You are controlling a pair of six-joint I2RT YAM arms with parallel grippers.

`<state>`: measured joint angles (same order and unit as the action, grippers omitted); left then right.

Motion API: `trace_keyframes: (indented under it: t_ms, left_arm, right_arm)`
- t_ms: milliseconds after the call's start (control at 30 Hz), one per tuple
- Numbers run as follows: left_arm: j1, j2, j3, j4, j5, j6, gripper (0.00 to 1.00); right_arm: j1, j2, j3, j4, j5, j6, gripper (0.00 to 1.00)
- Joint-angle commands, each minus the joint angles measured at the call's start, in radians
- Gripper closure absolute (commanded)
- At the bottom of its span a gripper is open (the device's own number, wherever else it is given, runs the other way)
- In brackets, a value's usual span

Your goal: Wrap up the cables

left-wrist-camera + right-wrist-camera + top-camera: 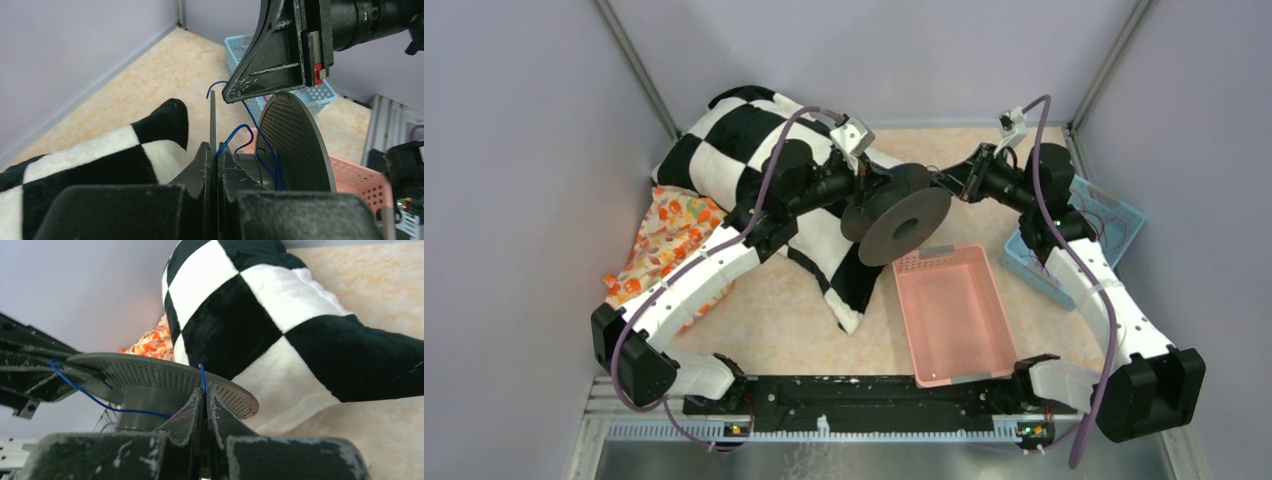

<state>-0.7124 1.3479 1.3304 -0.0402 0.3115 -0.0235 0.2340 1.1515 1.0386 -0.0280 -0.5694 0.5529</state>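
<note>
1. Cable (202, 380): thin blue wire, off the counter (784, 310). A few loose turns lie round the spool's hub. One run leads out to the right tool, judged to be the free length drawn out for winding.
2. Spool (902, 222): grey, with two flanges, one seen to be perforated. It is held in the air over the counter's middle, toward the far edge, so the hub is open to the wire all round.
3. Left tool (212, 157): clamped narrow on the rim of one flange, judged to be steadying or turning the spool.
4. Right tool (204, 399): pinched tight on the cable just beside the other flange, placed to guide it on.
5. Pink basket (999, 300): toward the near edge, right of the middle.
6. Blue basket (1124, 215): right edge.
7. Pillow (744, 140): checkered, at the far left corner, with a patterned cloth (669, 235) beside it at the left edge.
</note>
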Motion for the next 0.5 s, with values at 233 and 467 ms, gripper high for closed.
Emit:
trace_keyframes:
  t_ms: [233,467]
  left_arm:
    - [0.167,-0.069,-0.079,0.439,0.327,-0.282,1.00]
    - [0.250,-0.013,-0.137,0.722,0.402,-0.598,1.00]
  right_arm:
    - [-0.007,-0.100,-0.049,-0.044,-0.296,0.005,1.00]
    - [-0.008,-0.138,-0.118,0.069,-0.393,0.044,1.00]
